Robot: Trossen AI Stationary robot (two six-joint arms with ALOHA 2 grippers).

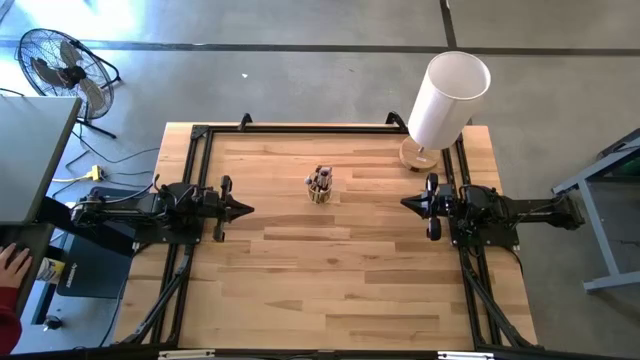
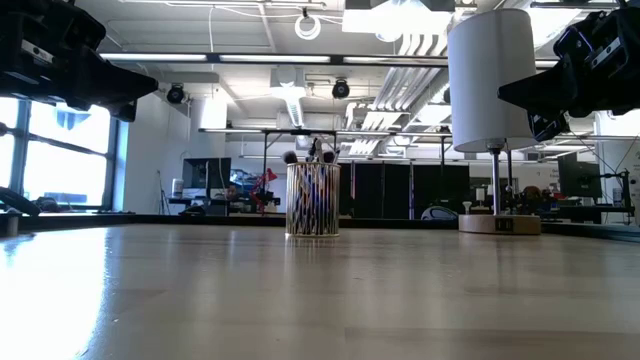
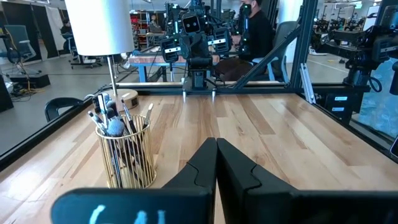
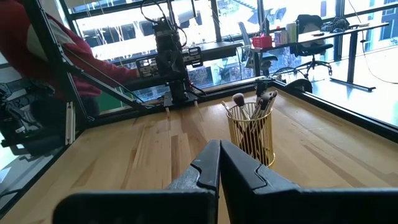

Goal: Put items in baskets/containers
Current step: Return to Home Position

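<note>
A small round holder of thin gold wires (image 1: 320,187) stands upright on the table's middle, toward the far edge. Several makeup brushes (image 3: 111,118) stand in it, bristle tips up; they also show in the right wrist view (image 4: 250,106) and the low view (image 2: 312,156). The holder (image 2: 313,200) rests on its base. My left gripper (image 1: 244,209) hovers left of it, shut, fingers pointing right (image 3: 216,149). My right gripper (image 1: 406,203) hovers right of it, shut, pointing left (image 4: 219,151). Both are held above the table and touch nothing.
A tall white cylinder on a round wooden base (image 1: 445,100) stands at the far right corner. Black frame rails (image 1: 300,128) run along the far and side edges. A person's hand (image 1: 12,265) shows off the table's left. Bare wood spreads toward the near edge.
</note>
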